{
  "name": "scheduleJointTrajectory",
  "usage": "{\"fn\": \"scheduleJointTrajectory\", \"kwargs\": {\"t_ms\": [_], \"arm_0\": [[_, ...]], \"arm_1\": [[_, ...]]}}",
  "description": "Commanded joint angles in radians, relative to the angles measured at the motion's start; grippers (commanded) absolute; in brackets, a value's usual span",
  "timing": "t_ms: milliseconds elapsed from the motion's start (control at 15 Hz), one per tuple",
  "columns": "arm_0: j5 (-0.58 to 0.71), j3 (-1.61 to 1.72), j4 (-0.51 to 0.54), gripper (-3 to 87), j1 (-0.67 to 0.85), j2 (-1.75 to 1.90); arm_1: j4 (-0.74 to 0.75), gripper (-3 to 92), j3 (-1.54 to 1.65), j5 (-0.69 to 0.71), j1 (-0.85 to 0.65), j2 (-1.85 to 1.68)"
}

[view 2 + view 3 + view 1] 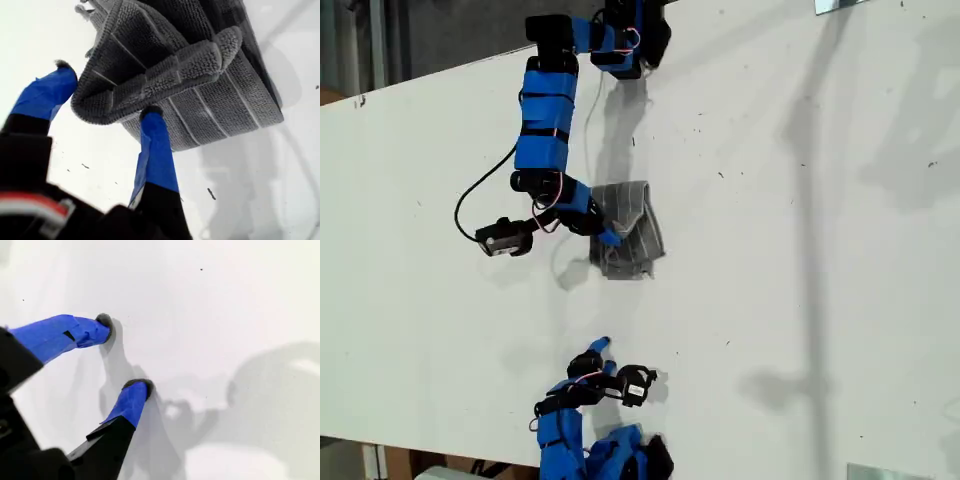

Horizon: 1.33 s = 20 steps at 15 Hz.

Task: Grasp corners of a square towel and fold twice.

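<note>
While both grippers' jaws stand apart, the grey white-striped towel lies folded into a thick bundle.

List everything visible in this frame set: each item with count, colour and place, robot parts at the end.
towel: one, grey with thin white stripes, folded into a small bundle near the table's middle in the exterior view.
table: one, white, fills most of every view.
metal plates: two, silvery, at the exterior view's right, one at the top edge, one at the bottom edge.
my first gripper: one, blue-taped fingers, open at the towel's folded edge.
my second gripper: one, blue-taped fingers, open over bare table, near the exterior view's bottom edge.
</note>
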State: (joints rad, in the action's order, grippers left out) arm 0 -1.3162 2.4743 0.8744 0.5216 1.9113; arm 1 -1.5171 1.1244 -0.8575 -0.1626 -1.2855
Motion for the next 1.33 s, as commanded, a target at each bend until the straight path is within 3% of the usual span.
{"fn": "scheduleJointTrajectory", "kwargs": {"t_ms": [0, 333, 533, 667, 733, 933, 1000, 1133, 1267], "arm_0": [[-0.006, -0.003, -0.009, 21.4, 0.011, 0.035], [-0.006, -0.003, -0.009, 21.5, 0.011, 0.035], [-0.006, -0.003, -0.009, 21.5, 0.011, 0.035], [-0.006, 0.002, -0.009, 21.4, 0.011, 0.040], [-0.005, 0.017, -0.012, 21.4, 0.011, 0.060], [-0.020, 0.149, -0.037, 21.7, -0.014, 0.267], [-0.060, 0.213, -0.035, 22.1, -0.077, 0.396], [-0.160, 0.321, -0.006, 22.3, -0.204, 0.609], [-0.249, 0.413, 0.098, 22.2, -0.313, 0.888]], "arm_1": [[-0.034, 29.6, -0.078, 0.026, -0.034, -0.150], [-0.098, 28.6, 0.015, 0.034, -0.031, -0.376], [-0.017, 27.8, 0.382, -0.063, -0.015, -0.583], [-0.018, 26.2, 0.580, -0.207, 0.072, -0.772], [-0.026, 25.7, 0.663, -0.319, 0.187, -0.881], [0.190, 24.2, 1.186, -0.592, 0.402, -1.256], [0.270, 23.9, 1.344, -0.630, 0.434, -1.365], [0.273, 23.7, 1.480, -0.715, 0.497, -1.491], [0.282, 23.6, 1.523, -0.735, 0.518, -1.531]]}}
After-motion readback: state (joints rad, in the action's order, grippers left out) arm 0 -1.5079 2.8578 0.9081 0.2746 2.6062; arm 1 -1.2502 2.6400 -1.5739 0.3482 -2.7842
